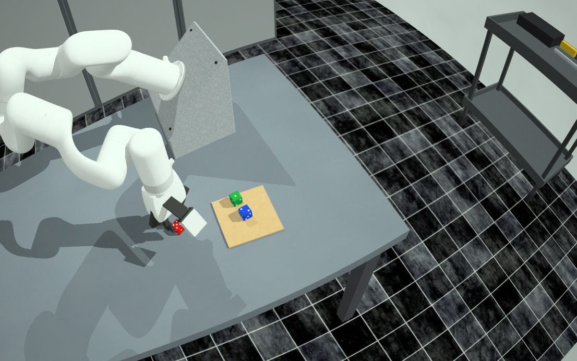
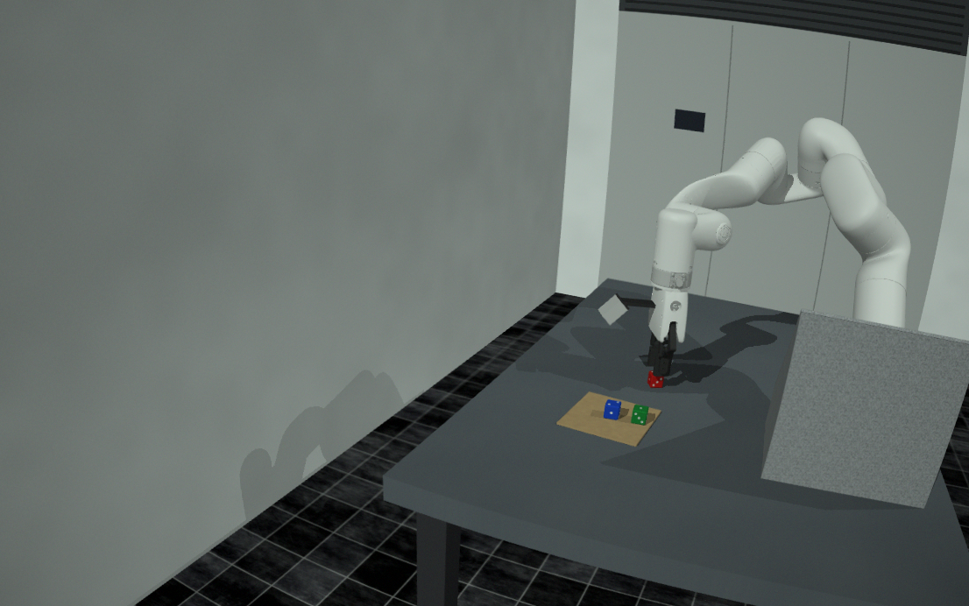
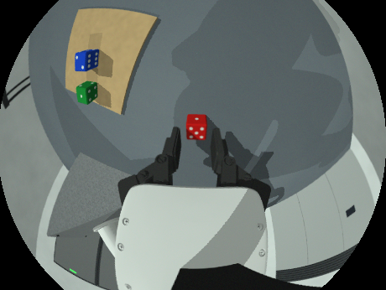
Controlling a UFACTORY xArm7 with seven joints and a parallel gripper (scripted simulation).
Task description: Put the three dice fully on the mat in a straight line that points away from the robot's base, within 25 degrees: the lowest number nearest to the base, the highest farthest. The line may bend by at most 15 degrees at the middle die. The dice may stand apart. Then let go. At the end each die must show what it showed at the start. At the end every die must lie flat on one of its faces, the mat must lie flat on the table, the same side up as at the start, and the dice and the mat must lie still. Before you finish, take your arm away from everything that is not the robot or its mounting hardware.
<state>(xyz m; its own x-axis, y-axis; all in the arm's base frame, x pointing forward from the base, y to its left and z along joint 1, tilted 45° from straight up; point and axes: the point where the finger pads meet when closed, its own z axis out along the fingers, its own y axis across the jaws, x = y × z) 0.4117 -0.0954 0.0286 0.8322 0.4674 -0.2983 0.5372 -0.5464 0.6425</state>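
The red die (image 1: pixel 178 227) lies on the grey table to the left of the tan mat (image 1: pixel 249 219), off it. My gripper (image 1: pixel 170 224) is low over the table with its fingers on either side of the red die (image 3: pixel 196 126). The fingers stand partly open, with small gaps to the die in the wrist view, where the gripper (image 3: pixel 195 137) points down. The green die (image 1: pixel 235 198) and the blue die (image 1: pixel 244 212) lie flat on the mat, the green one nearer the arm's base. They also show in the wrist view: green die (image 3: pixel 86 91), blue die (image 3: pixel 86 59), mat (image 3: pixel 108 58).
A tall speckled grey panel (image 1: pixel 195 93) stands on the table behind the arm. A metal shelf cart (image 1: pixel 527 85) stands on the floor at the far right, away from the table. The table's front edge runs straight, some way beyond the mat.
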